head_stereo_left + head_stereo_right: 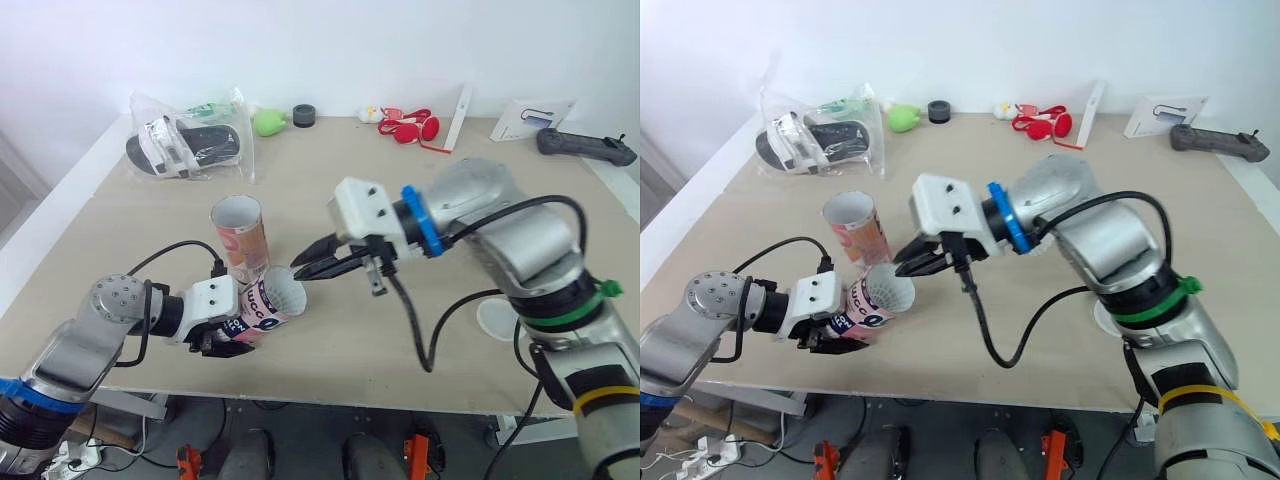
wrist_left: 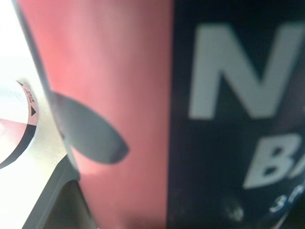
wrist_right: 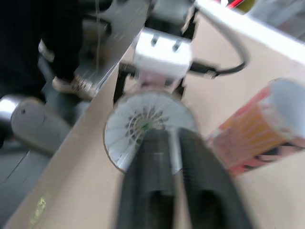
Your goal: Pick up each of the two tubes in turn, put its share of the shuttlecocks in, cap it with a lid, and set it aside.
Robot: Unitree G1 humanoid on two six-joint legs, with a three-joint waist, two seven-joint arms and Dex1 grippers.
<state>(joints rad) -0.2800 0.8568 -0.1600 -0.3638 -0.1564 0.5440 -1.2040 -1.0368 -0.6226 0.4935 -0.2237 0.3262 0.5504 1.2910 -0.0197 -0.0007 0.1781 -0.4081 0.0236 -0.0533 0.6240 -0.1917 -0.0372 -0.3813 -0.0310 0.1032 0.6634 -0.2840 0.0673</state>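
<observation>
Tubes number two: held tube, upright tube.

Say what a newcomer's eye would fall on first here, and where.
The left tool grips a tilted tube near the front edge of the table, with a white shuttlecock flaring from its mouth. The right tool points at that shuttlecock from the right. Just behind stands a second tube, upright and open.
</observation>
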